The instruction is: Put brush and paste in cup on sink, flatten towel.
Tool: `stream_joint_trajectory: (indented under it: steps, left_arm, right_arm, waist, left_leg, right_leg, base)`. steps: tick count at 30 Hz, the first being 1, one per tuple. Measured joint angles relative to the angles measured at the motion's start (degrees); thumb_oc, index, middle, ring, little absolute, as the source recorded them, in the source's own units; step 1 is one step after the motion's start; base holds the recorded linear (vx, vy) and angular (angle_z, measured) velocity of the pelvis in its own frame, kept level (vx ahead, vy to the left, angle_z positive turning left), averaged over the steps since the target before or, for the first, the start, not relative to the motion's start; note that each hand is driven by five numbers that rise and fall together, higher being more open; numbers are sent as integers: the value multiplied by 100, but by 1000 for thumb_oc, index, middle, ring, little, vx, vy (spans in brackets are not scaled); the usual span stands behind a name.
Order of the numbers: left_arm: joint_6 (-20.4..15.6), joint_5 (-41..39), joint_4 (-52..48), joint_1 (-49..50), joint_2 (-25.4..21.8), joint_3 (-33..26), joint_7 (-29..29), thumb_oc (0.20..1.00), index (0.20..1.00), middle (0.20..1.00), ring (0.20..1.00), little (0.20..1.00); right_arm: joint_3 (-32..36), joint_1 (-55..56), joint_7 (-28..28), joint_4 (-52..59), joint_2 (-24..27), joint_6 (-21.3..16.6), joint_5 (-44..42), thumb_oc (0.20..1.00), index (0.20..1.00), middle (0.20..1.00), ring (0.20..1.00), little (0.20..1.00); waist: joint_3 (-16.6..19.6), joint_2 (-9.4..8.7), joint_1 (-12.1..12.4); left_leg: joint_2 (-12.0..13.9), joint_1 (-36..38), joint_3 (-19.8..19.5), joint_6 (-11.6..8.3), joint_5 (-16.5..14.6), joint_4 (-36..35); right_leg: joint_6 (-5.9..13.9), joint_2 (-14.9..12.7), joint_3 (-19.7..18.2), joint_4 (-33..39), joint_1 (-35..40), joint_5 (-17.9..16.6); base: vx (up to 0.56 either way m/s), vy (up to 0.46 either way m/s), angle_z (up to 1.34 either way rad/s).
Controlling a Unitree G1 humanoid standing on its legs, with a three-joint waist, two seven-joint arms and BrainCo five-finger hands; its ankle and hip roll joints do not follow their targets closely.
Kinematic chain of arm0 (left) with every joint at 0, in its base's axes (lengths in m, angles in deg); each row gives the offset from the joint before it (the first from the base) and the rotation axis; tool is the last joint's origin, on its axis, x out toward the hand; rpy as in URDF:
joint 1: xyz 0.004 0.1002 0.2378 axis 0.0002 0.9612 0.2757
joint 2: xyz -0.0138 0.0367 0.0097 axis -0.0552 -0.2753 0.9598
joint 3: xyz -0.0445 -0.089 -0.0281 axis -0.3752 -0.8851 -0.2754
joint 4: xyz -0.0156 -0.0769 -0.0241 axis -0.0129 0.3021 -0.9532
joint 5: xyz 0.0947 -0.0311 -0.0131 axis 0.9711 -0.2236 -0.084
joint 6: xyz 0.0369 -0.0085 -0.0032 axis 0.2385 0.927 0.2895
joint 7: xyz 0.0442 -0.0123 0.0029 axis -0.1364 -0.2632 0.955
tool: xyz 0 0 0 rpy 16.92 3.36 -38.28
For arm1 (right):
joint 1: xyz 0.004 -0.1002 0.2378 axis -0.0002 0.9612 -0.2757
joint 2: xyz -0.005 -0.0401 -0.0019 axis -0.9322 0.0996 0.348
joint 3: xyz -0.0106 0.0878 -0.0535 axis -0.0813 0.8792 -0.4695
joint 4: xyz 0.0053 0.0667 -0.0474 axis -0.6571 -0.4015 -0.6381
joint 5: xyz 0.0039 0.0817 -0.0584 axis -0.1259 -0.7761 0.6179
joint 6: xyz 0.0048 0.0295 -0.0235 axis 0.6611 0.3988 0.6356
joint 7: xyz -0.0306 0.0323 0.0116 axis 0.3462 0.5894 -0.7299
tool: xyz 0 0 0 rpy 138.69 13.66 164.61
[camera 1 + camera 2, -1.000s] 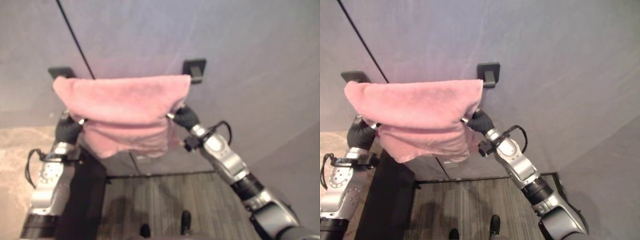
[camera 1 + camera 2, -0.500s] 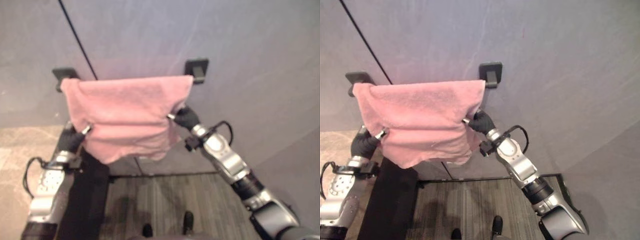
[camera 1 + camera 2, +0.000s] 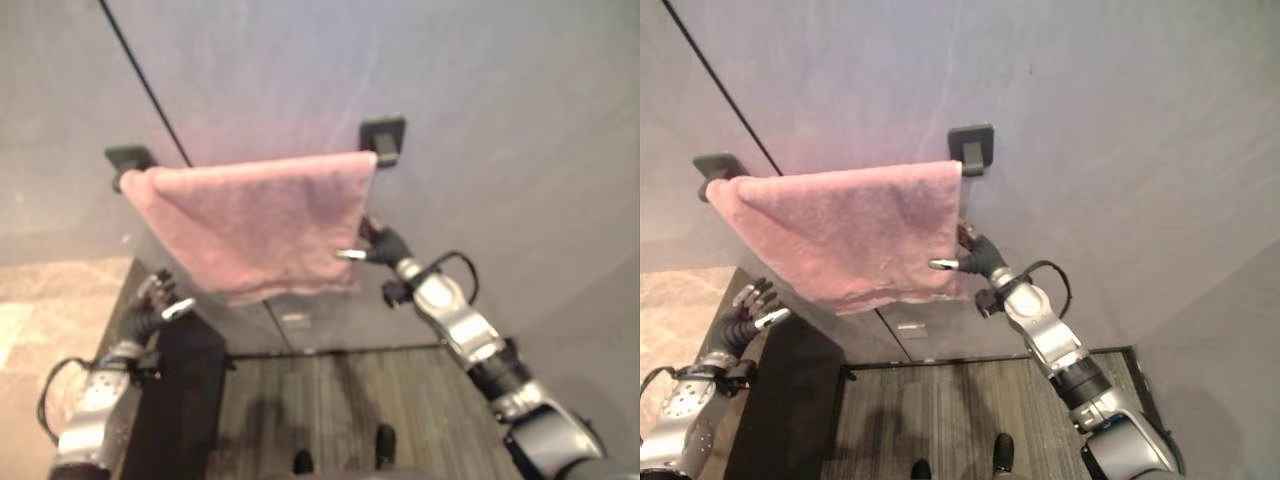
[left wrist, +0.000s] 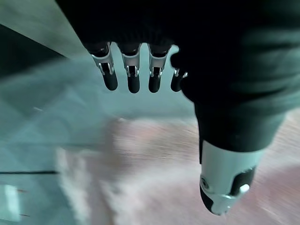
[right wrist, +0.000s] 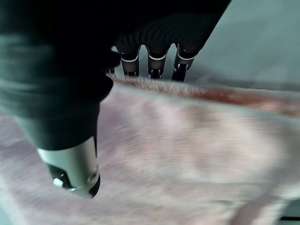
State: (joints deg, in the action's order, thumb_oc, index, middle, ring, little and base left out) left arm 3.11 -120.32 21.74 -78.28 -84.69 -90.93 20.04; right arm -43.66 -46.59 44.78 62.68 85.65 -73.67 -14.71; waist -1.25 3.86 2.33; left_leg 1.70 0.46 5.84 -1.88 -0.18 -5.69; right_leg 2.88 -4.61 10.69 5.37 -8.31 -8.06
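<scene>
A pink towel point(image 3: 855, 230) is draped over a bar between two dark brackets point(image 3: 971, 148) on the grey wall point(image 3: 1120, 150). The right hand point(image 3: 975, 257) is held at the towel's right edge, fingers behind the cloth and thumb in front; the hand is opening, not pinching it. The left hand point(image 3: 748, 312) is seen to the left of the towel's lower left corner, fingers spread, holding nothing.

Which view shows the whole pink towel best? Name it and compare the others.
The right eye view: the pink towel hangs whole over its bar, both edges and the slanted hem visible. The left eye view shows nearly the same. Both wrist views give close, blurred patches of cloth.
</scene>
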Motion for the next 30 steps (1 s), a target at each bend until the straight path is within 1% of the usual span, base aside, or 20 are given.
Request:
stream_joint_trajectory:
  steps: [3,4,5,6,7,8,10,11,12,14,16,17,18,19,20,21,22,25,29,30]
  left_arm:
    - [-15,166,781,6,258,87,-7,1000,1000,1000,1000,1000]
    - [72,284,1369,-114,405,153,21,1000,1000,1000,1000,1000]
    - [165,347,1441,-11,458,204,11,1000,1000,1000,1000,1000]
    - [120,459,1906,-102,593,281,-12,1000,1000,1000,1000,1000]
    - [214,529,2033,-47,694,314,6,1000,1000,1000,1000,1000]
    - [207,600,2171,-36,762,383,-3,1000,1000,1000,1000,1000]
    - [231,798,2721,-98,1062,469,-3,1000,1000,1000,1000,1000]
    - [270,878,2901,-39,1135,535,-16,1000,1000,1000,1000,1000]
    - [250,921,3100,-63,1174,574,-12,1000,1000,1000,1000,1000]
    - [208,1264,3790,-324,1310,756,59,1000,1000,1000,1000,1000]
    - [242,1431,4145,-458,1428,781,142,1000,1000,1000,1000,1000]
    - [211,1517,4477,-534,1498,775,155,1000,1000,1000,1000,1000]
    - [269,1604,4789,-620,1559,796,243,1000,1000,1000,1000,1000]
    - [241,1733,5041,-629,1577,869,262,1000,1000,1000,1000,1000]
    - [276,1874,5387,-775,1615,892,325,1000,1000,1000,1000,1000]
    - [292,1919,5491,-777,1634,886,371,1000,1000,1000,1000,1000]
    - [294,1931,5708,-728,1659,848,392,1000,1000,1000,1000,1000]
    - [404,2050,6171,-782,1757,851,485,1000,1000,1000,1000,1000]
    - [510,2382,6530,-570,1809,889,469,1000,1000,1000,1000,1000]
    - [530,2423,6547,-518,1807,885,470,1000,1000,1000,1000,1000]
  right_arm:
    - [136,244,1,-381,136,-69,178,1000,1000,1000,1000,1000]
    - [257,375,10,-735,142,-22,304,1000,1000,1000,1000,1000]
    - [262,482,-11,-808,202,71,394,1000,1000,1000,1000,1000]
    - [334,706,15,-921,325,32,461,1000,1000,1000,1000,1000]
    - [351,847,14,-995,381,110,582,1000,1000,1000,1000,1000]
    - [411,1015,32,-989,441,102,616,1000,1000,1000,1000,1000]
    - [759,1558,50,-1121,470,72,640,1000,1000,1000,1000,1000]
    - [768,1610,45,-1352,487,138,671,1000,1000,1000,1000,1000]
    - [813,1664,36,-1482,482,103,712,1000,1000,1000,1000,1000]
    - [848,1691,-50,-2287,464,-7,850,1000,1000,1000,1000,1000]
    - [841,1743,-115,-2671,465,78,914,1000,1000,1000,1000,1000]
    - [811,1753,-141,-2918,445,13,1033,1000,1000,1000,1000,1000]
    - [718,1748,-149,-3211,444,23,1059,1000,1000,1000,1000,1000]
    - [658,1718,-161,-3563,397,-52,1061,1000,1000,1000,1000,1000]
    - [609,1630,-176,-4181,258,-43,1061,1000,1000,1000,1000,1000]
    - [608,1632,-177,-4416,181,-10,1060,1000,1000,1000,1000,1000]
    - [618,1615,-191,-5028,-7,-64,1061,1000,1000,1000,1000,1000]
    - [592,1700,-151,-6070,-391,62,1300,1000,1000,1000,1000,1000]
    - [555,1909,-18,-6616,-495,120,1942,1000,1000,1000,1000,1000]
    - [554,1967,0,-6633,-478,204,2009,1000,1000,1000,1000,1000]
  waist:
    - [19,15,-20]
    - [34,27,-4]
    - [22,7,-44]
    - [38,20,-56]
    - [31,5,-93]
    - [27,-2,-107]
    - [62,-5,-135]
    - [53,-30,-224]
    - [48,-41,-250]
    - [85,-85,-292]
    - [92,-107,-282]
    - [94,-116,-309]
    - [104,-127,-311]
    - [114,-142,-310]
    - [156,-160,-306]
    - [181,-168,-297]
    - [217,-174,-280]
    - [256,-158,-231]
    - [337,-122,-211]
    - [364,-117,-209]
  left_leg:
    - [15,74,3,-1,-5,0]
    - [15,98,2,-1,-7,-2]
    - [17,94,12,-7,-12,-1]
    - [26,105,20,-11,-15,-4]
    - [36,125,40,-25,-25,-3]
    - [48,135,45,-31,-29,-3]
    - [65,165,18,-45,-42,-5]
    - [78,156,35,-45,-43,-6]
    - [86,159,39,-45,-42,-5]
    - [97,170,34,-46,-43,-5]
    - [98,162,26,-45,-43,-6]
    - [104,166,41,-45,-44,-4]
    - [106,168,36,-45,-44,-5]
    - [110,167,27,-45,-44,-4]
    - [114,164,-6,-45,-44,-3]
    - [118,161,-8,-43,-46,-3]
    - [127,162,-25,-44,-46,-2]
    - [130,169,-108,-13,-69,-3]
    - [131,155,-174,-4,-81,-4]
    - [133,155,-175,-4,-84,-4]
  right_leg:
    - [7,17,-6,0,69,26]
    - [13,20,-9,1,98,41]
    - [13,32,-19,0,79,41]
    - [11,36,-25,1,100,44]
    - [-6,52,-37,1,104,59]
    - [-29,59,-39,0,113,75]
    - [-41,74,-32,0,157,103]
    - [-42,90,-36,1,139,104]
    - [-42,96,-35,1,141,104]
    - [-42,107,-31,1,153,104]
    - [-43,108,-25,1,147,104]
    - [-43,112,-25,1,148,105]
    - [-43,112,-18,1,154,105]
    - [-45,114,-12,1,157,106]
    - [-50,117,7,1,167,109]
    - [-50,121,16,1,167,109]
    - [-49,122,38,1,179,109]
    - [-78,117,121,0,227,133]
    - [-124,110,170,0,243,172]
    - [-126,112,170,0,242,174]
  base:
    - [-8,-59,0]
    - [0,0,0]
    - [5,-40,-4]
    - [10,-25,-8]
    - [15,-35,-7]
    - [0,0,0]
    - [10,-14,2]
    - [16,-26,-5]
    - [8,-20,-6]
    - [0,0,0]
    - [0,0,0]
    - [0,0,0]
    - [0,0,0]
    - [10,-17,9]
    - [11,-14,8]
    - [10,-16,10]
    - [7,-10,5]
    - [9,-8,13]
    - [24,-11,9]
    - [24,-12,4]
